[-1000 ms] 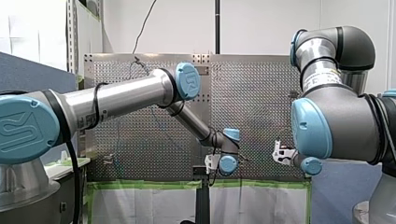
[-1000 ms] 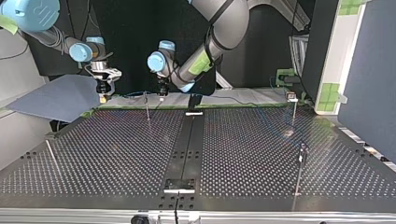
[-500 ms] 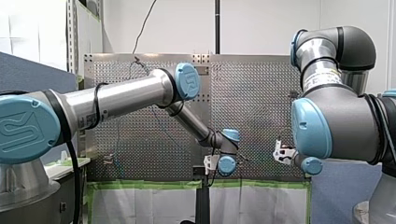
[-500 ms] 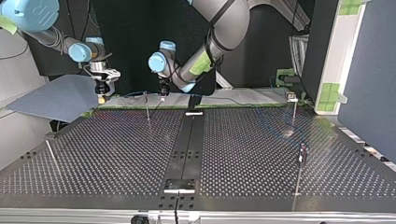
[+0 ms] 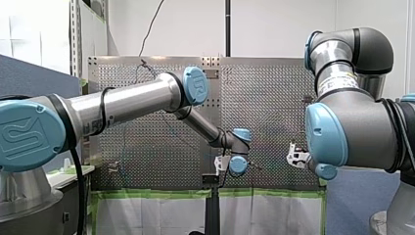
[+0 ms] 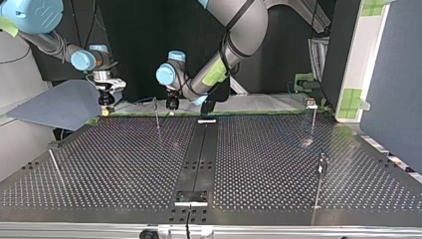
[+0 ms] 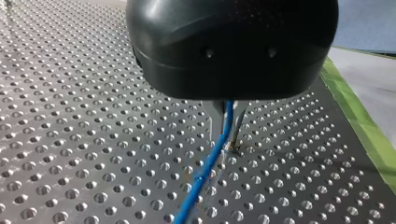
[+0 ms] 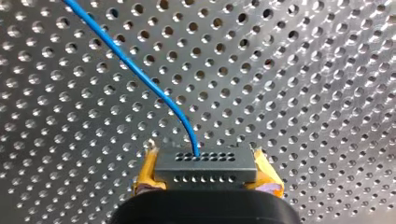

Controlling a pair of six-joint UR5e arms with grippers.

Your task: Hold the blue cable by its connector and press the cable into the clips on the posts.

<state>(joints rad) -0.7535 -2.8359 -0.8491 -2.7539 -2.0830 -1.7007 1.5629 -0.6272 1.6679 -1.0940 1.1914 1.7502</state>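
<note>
Where the clips are concerned, can't tell if any holds cable: the posts are thin rods in the top view and clip detail is too small.

Blue cable: single thin strand, bright blue. It exits the top face of the connector and curves away over the perforated table. Connector is a dark grey block with two rows of small holes on its face.

Right gripper is clamped on the connector, yellow pads pressed against both ends of the block.

Left gripper is pinched on the cable further along. Metal fingers sit tight either side of it, tips just above the table, and the cable runs out from between them across the holes.

Pose, top view: right arm comes in at the view's left, wrist pointing down at the table's far edge. Left arm comes in from the top and reaches past the middle, forearm sloping down, gripper pointing down just beside one of the posts at the far edge. That post stands between the two grippers, nearer the left one.

Front view: left arm stretched long from the view's left, wrist low at centre. Right arm folded at the view's right.
</note>
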